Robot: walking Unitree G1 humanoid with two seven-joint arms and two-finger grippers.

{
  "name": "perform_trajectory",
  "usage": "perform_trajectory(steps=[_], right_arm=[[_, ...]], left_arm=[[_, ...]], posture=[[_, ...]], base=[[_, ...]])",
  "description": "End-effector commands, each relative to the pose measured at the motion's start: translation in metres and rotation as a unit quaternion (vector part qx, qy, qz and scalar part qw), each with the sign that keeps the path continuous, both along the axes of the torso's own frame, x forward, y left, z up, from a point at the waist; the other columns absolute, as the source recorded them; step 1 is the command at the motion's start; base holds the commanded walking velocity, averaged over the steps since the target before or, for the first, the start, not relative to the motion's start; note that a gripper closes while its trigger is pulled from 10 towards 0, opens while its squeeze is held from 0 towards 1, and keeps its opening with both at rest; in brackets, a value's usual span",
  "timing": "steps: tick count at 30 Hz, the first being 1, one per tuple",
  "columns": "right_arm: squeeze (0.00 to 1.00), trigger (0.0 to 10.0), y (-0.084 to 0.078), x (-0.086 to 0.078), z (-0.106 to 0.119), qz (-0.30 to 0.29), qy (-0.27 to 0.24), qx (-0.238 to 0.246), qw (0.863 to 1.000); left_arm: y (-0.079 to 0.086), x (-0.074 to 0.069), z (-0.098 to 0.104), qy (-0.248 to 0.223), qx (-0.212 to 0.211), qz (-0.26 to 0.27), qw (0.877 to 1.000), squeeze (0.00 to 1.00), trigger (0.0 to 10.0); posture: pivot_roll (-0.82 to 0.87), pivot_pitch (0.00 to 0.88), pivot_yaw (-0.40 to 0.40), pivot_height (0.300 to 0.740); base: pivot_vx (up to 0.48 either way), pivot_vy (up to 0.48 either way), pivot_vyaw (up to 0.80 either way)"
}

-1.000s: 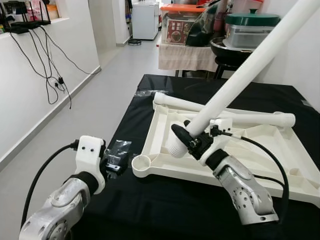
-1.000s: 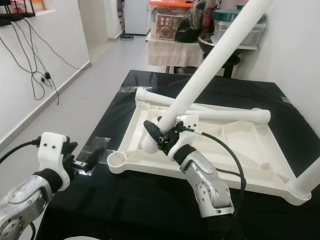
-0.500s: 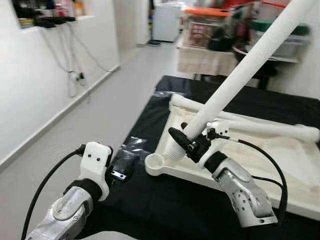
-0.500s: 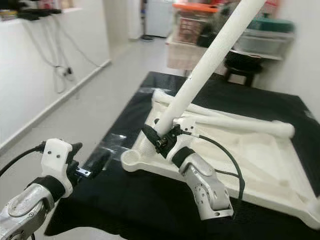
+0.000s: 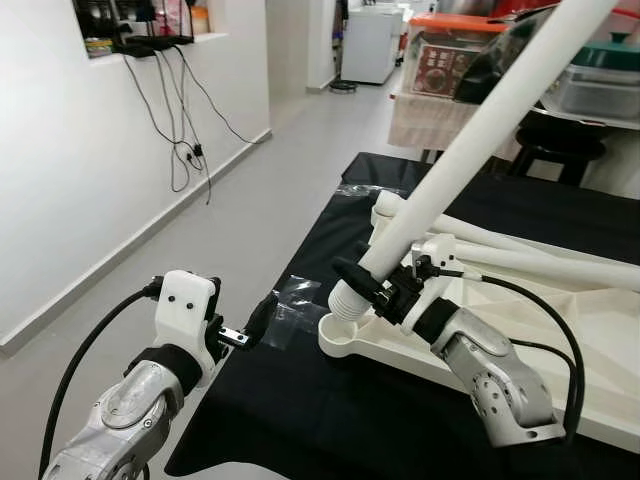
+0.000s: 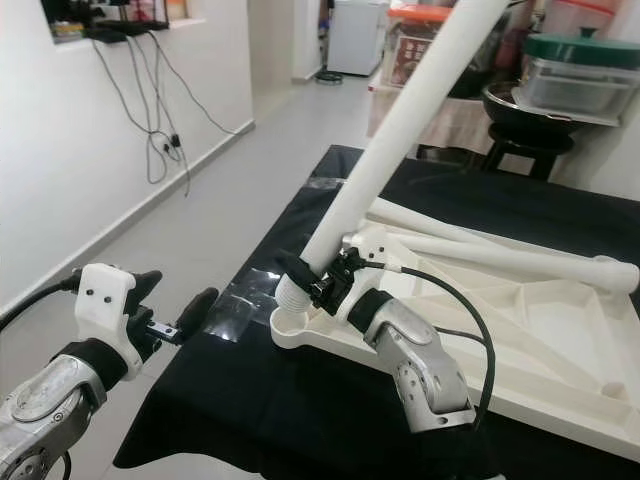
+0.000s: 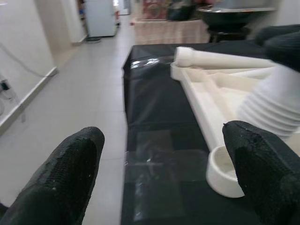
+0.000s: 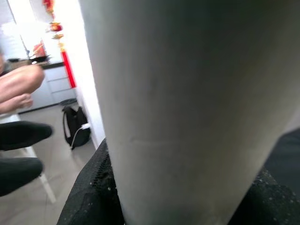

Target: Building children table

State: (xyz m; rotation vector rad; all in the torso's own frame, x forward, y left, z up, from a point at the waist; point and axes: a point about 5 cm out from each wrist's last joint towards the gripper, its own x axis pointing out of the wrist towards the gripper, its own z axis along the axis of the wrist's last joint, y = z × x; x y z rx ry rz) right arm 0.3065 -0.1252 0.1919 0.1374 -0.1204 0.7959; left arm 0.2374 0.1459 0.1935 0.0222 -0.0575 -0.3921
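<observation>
- A black cloth-covered table [image 5: 300, 400] is filling the lower right of the head views, with grey floor running along its 9 o'clock side
- An upside-down white plastic children's tabletop [image 5: 560, 330] is lying on the cloth, ribbed underside up, with a round corner socket [image 5: 340, 337] at its 8 o'clock corner
- A long white plastic table leg [image 5: 470, 135] is slanting up towards 1 o'clock, its ribbed threaded end [image 6: 290, 292] hanging just above that socket
- A second white tube [image 6: 520, 255] is lying across the tabletop's far edge
- The right gripper [image 5: 375, 285] is clamping the long leg near its threaded end, black fingers [image 8: 93, 187] pressing on the tube
- The left gripper [image 5: 250, 325] is hovering at the table's 9 o'clock edge, fingers [image 7: 70, 173] spread apart and holding nothing
- Strips of clear tape are lying flat on the cloth just beside the socket
</observation>
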Motion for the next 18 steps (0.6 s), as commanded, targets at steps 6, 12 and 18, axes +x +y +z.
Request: perform_trajectory(steps=[6,12,18], right_arm=[[0.00,10.0,0.003,0.001,0.015,0.013,-0.033,-0.007,0.999],[0.00,10.0,-0.006,-0.003,0.021,0.012,-0.043,-0.009,0.999],[0.00,10.0,-0.007,-0.010,0.023,0.028,-0.049,-0.018,0.998]], left_arm=[[-0.006,0.006,0.002,-0.005,-0.009,-0.020,1.000,0.00,10.0],[-0.011,0.008,0.002,-0.005,-0.013,-0.031,0.999,0.00,10.0],[-0.015,0.010,0.002,-0.006,-0.016,-0.045,0.999,0.00,10.0]], posture=[[-0.02,0.000,-0.034,0.740],[-0.04,0.000,-0.028,0.740],[-0.04,0.000,-0.025,0.740]], base=[[0.000,0.000,0.00],[0.000,0.000,0.00],[0.000,0.000,0.00]])
